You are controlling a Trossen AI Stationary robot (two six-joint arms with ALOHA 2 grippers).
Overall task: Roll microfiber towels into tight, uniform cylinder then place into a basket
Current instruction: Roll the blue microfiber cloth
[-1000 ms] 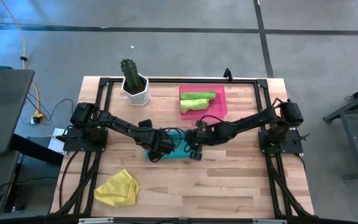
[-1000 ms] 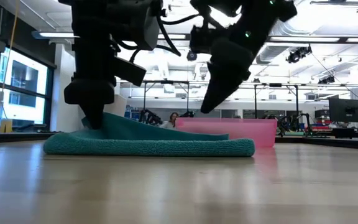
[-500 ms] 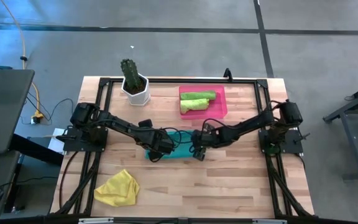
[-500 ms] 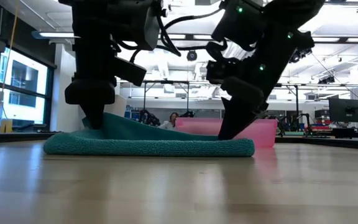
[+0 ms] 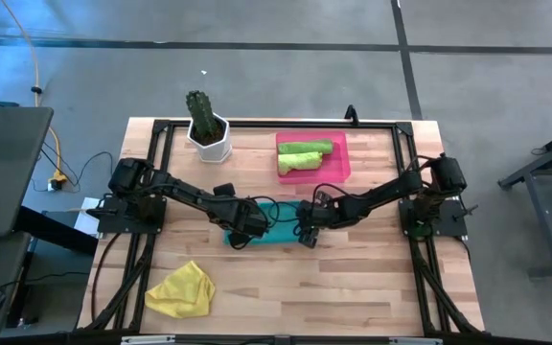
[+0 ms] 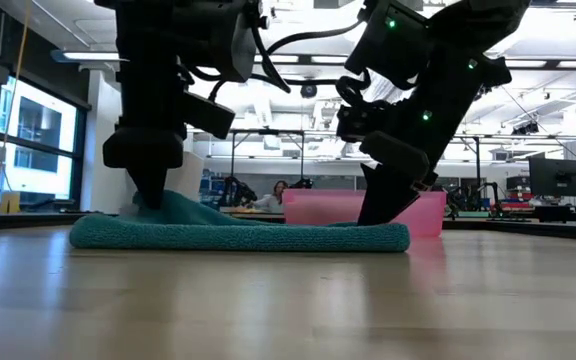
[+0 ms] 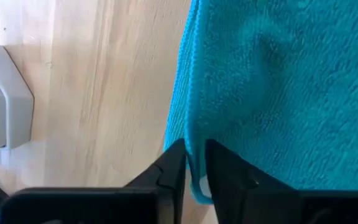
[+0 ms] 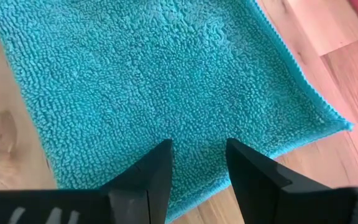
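Observation:
The teal towel [image 5: 274,230] lies flat on the table's middle, with a low hump at its left end [image 6: 173,205]. My left gripper [image 7: 194,165] points steeply down at that end, its fingers a little apart with the towel's hem between them. My right gripper [image 8: 197,155] stands open over the towel's right near corner, fingertips down at the cloth [image 6: 238,237]. The pink basket [image 5: 341,171] at the far side holds two lime green towels [image 5: 303,153], both of them rolled. A yellow towel [image 5: 182,289] lies crumpled near the front left. My left gripper has the towel's left hem [image 7: 191,124] running between its two fingers, which come from above at a slant; I cannot tell whether they touch it. My right gripper's open fingertips [image 6: 373,215] meet the towel's top face close to its right near corner [image 8: 194,134], slanting down from above. The cloth lies flat on the table there.
A white pot with a cactus [image 5: 207,137] stands at the far left. Black frame rails [image 5: 257,123] run along the table's edges. Bare wood lies in front of the towel and at the near right.
My right gripper has come down from above the towel onto its right end, rolling a little on the way. The raised left part of the towel has sunk: its long slope is gone and only a short hump is left by my left gripper.

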